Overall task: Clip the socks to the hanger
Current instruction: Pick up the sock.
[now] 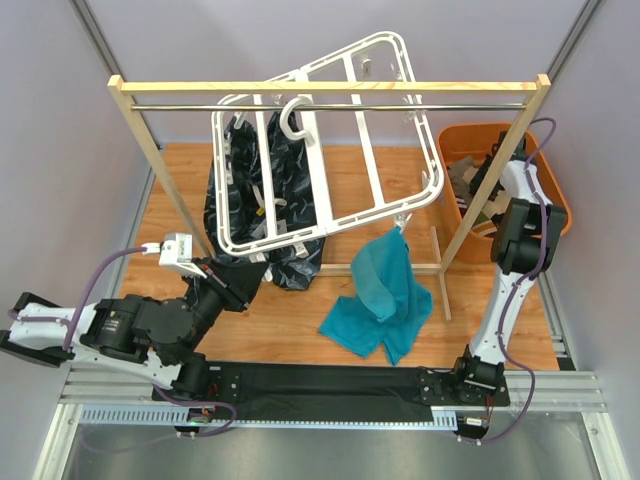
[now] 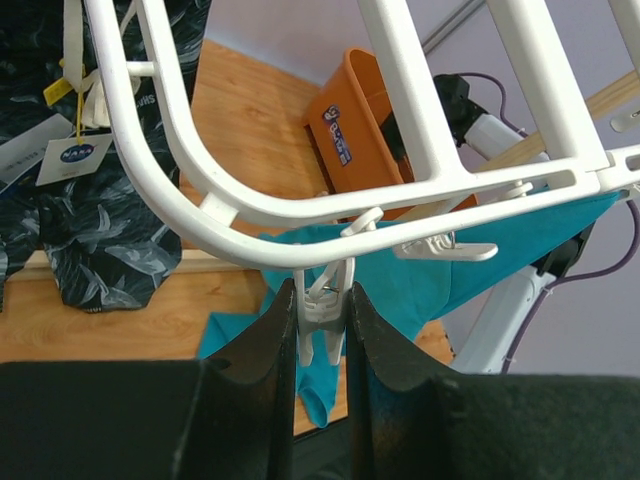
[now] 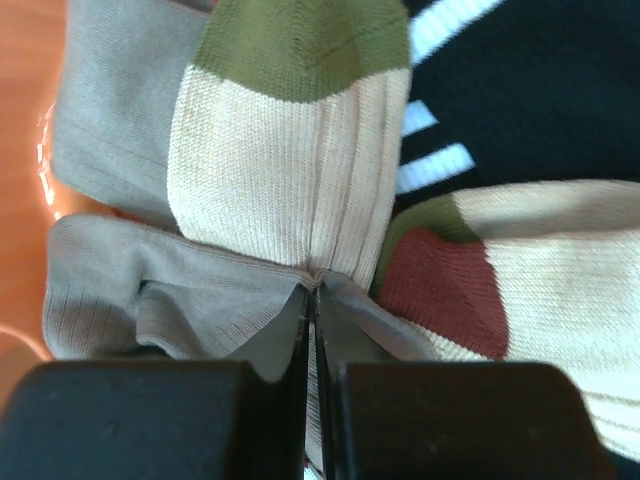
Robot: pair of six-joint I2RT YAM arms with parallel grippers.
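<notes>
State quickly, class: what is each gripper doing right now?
Left gripper: closed on a hanger clip.
Right gripper: closed, pinching sock fabric; which sock is unclear.

Bright, even light throughout, with a faint shadow under the teal sock [image 1: 385, 290], glare on the bin [image 3: 22, 90] at nine o'clock, and the socks [image 3: 280, 180] in the right wrist view slightly soft.

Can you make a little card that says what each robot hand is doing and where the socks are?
left gripper: shut on a small white plastic clip under the large white plastic hanger
right gripper: shut, tips pressed into a grey-brown ribbed sock in the orange plastic bin
clipped already: one teal sock, hanging from the hanger
</notes>
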